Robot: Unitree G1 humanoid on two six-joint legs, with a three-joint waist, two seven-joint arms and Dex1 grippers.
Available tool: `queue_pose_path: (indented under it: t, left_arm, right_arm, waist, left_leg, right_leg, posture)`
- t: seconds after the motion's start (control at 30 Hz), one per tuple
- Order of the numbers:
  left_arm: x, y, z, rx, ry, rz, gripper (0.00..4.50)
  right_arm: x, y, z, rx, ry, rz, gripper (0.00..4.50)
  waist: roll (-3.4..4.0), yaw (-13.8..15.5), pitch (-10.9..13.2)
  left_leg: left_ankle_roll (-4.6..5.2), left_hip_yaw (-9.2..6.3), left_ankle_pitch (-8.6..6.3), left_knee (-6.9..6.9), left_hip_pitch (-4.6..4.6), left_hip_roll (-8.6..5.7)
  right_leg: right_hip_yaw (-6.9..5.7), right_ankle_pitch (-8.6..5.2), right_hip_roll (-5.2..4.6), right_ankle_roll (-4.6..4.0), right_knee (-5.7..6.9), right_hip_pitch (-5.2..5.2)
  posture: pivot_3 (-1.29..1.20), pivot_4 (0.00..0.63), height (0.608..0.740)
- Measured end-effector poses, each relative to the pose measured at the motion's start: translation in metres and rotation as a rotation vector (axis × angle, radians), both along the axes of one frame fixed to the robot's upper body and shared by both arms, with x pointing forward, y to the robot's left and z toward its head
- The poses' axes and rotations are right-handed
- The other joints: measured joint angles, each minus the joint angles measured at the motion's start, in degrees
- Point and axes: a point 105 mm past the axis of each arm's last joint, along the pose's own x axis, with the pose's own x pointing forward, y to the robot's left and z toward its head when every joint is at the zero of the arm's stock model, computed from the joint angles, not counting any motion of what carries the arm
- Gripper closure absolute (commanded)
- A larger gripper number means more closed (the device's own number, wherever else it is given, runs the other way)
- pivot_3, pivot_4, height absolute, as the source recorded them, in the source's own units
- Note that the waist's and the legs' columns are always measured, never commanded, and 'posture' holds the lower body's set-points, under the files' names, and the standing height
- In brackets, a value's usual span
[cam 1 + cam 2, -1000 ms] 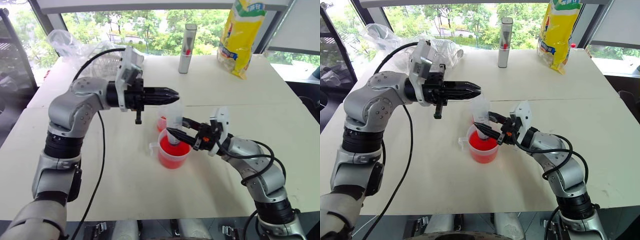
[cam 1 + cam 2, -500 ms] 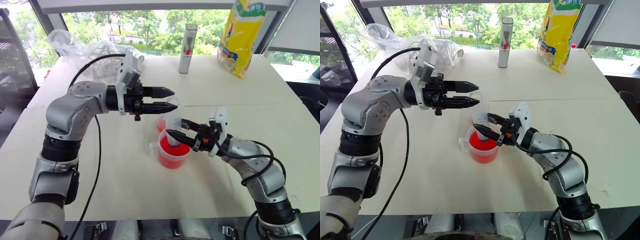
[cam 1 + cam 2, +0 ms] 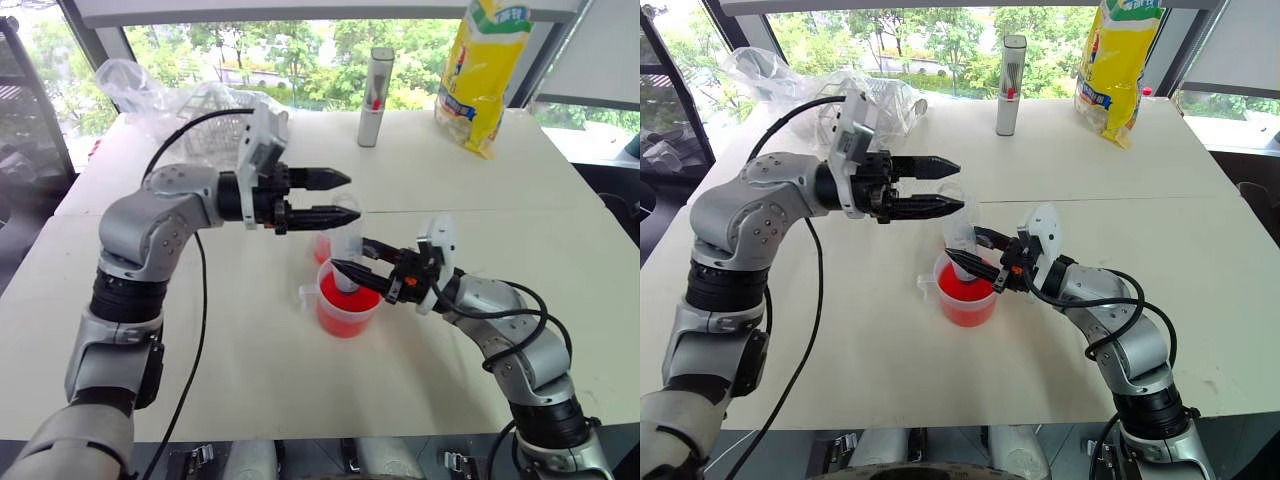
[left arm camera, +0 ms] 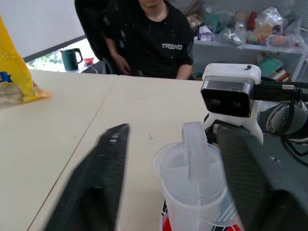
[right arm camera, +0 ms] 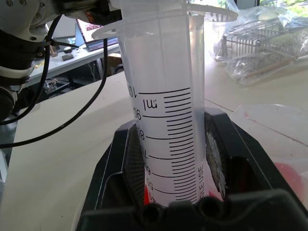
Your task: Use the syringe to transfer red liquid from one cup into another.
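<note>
Comparing this moment with one second ago, the left gripper (image 3: 338,197) has gone from pressed together to spread, its fingers now bracketing the plunger top of the syringe (image 3: 347,243) without clear contact. This reads as preparation to grip the plunger and draw liquid; no draw has yet begun, judging by the pale barrel.

The table (image 3: 420,380) carries the large cup (image 3: 347,305) near centre, filled with red liquid (image 3: 345,312). The small cup (image 3: 322,246) stands just beside it at 11 o'clock. The right gripper (image 3: 350,258) pinches the syringe barrel, holding it upright with the tip down in the large cup.

The left wrist view shows the plunger's thumb rest (image 4: 195,150) standing between the spread fingers and a seated person (image 4: 151,36) beyond the table. The right wrist view shows the graduation marks (image 5: 175,144) and both pads pressed on the barrel.
</note>
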Motion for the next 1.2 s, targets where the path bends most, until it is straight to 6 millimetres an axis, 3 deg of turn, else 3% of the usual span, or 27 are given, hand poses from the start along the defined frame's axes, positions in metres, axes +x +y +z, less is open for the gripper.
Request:
queue_pose_path:
  t: [0.07, 0.1, 0.6, 1.2]
  left_arm:
    - [-0.003, -0.001, 0.000, -0.004, 0.006, -0.020, 4.22]
    - [-0.004, -0.002, 0.000, -0.005, 0.008, -0.027, 4.47]
    - [0.001, -0.008, 0.011, -0.027, 0.031, -0.030, 4.47]
    - [0.003, -0.009, 0.021, -0.048, 0.042, -0.056, 4.47]
  right_arm:
    - [0.001, -0.001, 0.001, 0.000, -0.004, -0.008, 3.10]
    - [0.002, -0.002, 0.002, -0.002, -0.009, -0.011, 3.10]
    - [0.003, -0.007, 0.008, 0.019, -0.018, -0.020, 3.10]
    - [-0.004, -0.008, 0.005, 0.078, 0.104, 0.018, 3.10]
  waist:
    - [0.00, 0.00, 0.00]
    - [0.00, 0.00, 0.00]
    - [0.00, 0.00, 0.00]
    - [0.00, -0.01, 0.00]
  left_leg:
    - [0.00, 0.00, 0.00, 0.00, 0.00, 0.00]
    - [0.00, 0.00, 0.00, 0.00, 0.00, 0.00]
    - [0.00, 0.00, 0.00, -0.01, 0.00, -0.02]
    - [0.00, -0.01, 0.00, -0.01, 0.01, -0.01]
  right_leg:
    - [0.00, 0.00, 0.00, 0.00, 0.00, 0.00]
    - [0.00, 0.00, 0.00, 0.00, 0.00, 0.00]
    - [0.00, 0.00, 0.00, 0.00, -0.01, 0.01]
    - [0.00, 0.00, 0.01, 0.00, 0.00, 0.01]
  posture:
    - [0.00, 0.150, 0.740]
    - [0.00, 0.150, 0.740]
    - [0.00, 0.150, 0.740]
    - [0.00, 0.150, 0.740]
